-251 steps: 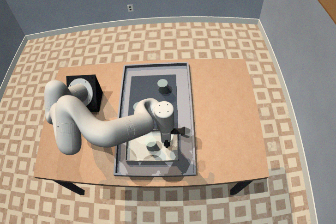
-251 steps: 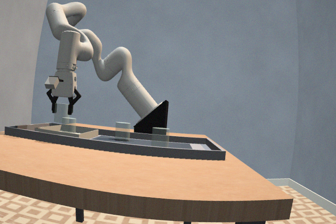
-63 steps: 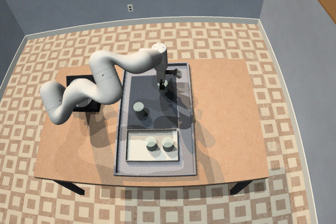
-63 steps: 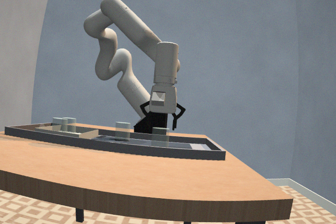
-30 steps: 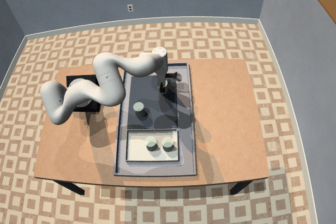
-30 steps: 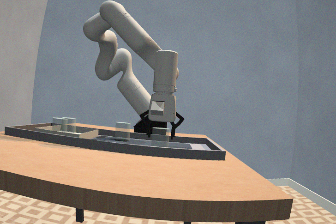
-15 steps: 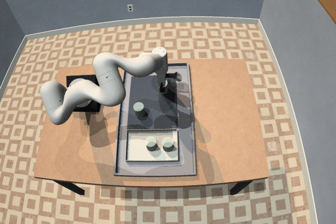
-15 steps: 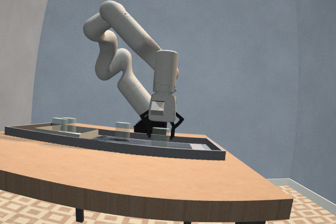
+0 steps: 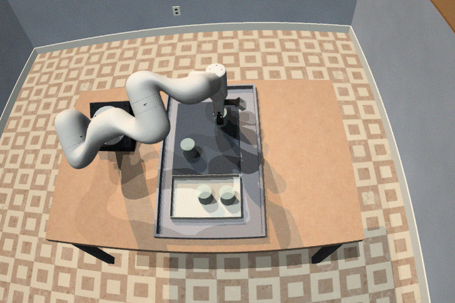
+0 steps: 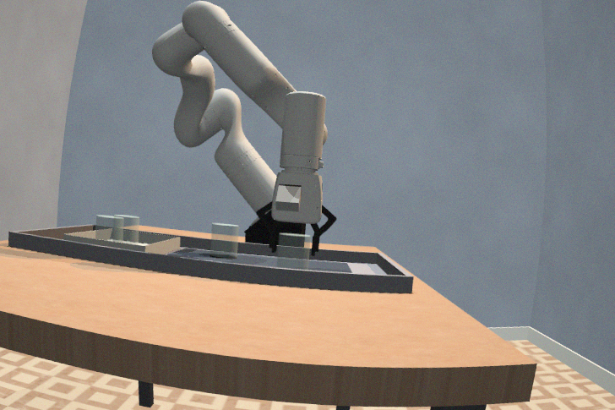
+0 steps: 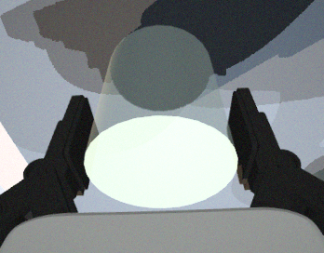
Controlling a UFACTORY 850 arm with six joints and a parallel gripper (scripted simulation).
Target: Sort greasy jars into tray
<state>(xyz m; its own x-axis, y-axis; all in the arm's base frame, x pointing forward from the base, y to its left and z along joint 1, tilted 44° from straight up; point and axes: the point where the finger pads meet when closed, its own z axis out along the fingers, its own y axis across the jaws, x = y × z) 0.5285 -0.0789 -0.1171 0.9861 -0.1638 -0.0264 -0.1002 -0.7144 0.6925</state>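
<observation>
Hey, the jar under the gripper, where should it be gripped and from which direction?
Grip the jar on its round side wall, coming straight down from above. It stands upright, mouth down, and the open gripper already straddles it, one finger on each side.

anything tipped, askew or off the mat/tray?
Nothing stands out. Two jars stand upright in the tray, one jar upright on the mat, and the open pincer straddles the fourth jar, also upright.
</observation>
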